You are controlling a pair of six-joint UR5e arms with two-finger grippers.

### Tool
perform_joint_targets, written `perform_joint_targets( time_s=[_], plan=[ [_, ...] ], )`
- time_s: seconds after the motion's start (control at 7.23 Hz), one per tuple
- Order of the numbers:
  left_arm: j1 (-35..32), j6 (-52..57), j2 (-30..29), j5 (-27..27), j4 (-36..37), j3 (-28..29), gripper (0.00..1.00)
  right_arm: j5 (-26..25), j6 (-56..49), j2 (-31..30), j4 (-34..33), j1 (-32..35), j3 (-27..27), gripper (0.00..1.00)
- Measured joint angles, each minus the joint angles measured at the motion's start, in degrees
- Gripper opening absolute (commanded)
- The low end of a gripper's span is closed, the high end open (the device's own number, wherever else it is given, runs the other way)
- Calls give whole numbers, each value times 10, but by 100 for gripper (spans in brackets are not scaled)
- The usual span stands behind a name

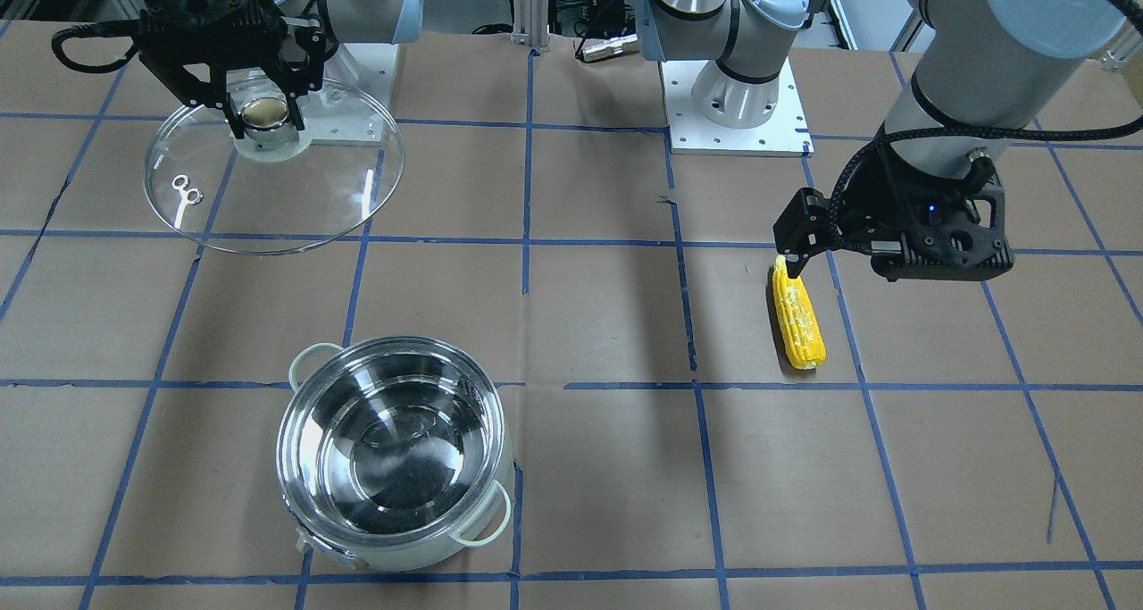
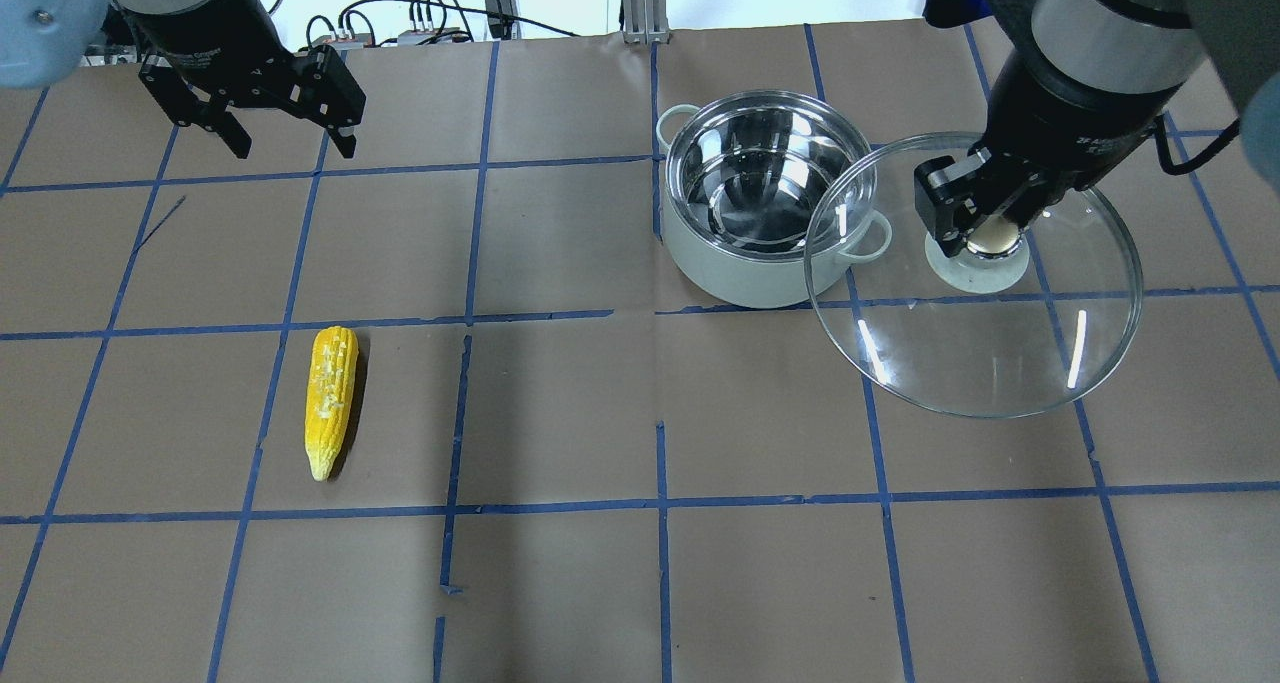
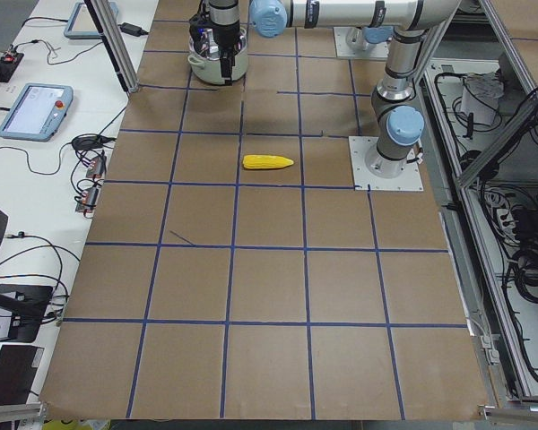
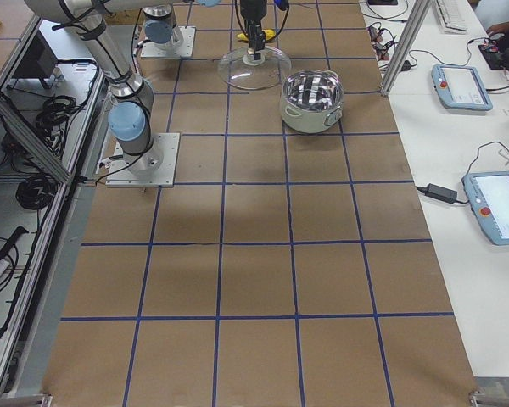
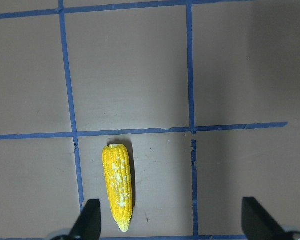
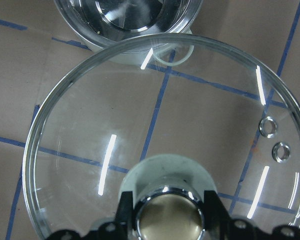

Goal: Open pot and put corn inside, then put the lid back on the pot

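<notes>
Now right jaws grip lid (image 2: 970, 353) near pot (image 2: 730, 268)

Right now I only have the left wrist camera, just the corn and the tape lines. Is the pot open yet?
Observer: Yes, the pot stands open, with nothing inside it.
Operator: Where is the lid?
Observer: The right gripper is shut on the knob and holds the lid off the pot, on the side toward the robot.
Operator: Which way does the corn go?
Observer: Toward the robot's right and forward; the pot stands farther out from the robot than the corn.
</notes>
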Motion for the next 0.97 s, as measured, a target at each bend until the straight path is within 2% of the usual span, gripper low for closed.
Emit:
perform_joint_targets(
  time_s=[0.28,0.69,0.97],
  plan=[
    [3,-28,0,-4,-12,-3,100,0,2,10,-2,0,5,28],
    [19,-45,-2,6,-31,2,100,-3,3,36,-45,-1,10,28],
    [35,-32,-45,6,-18,35,100,-3,16,57,-64,-1,14,28]
  ],
)
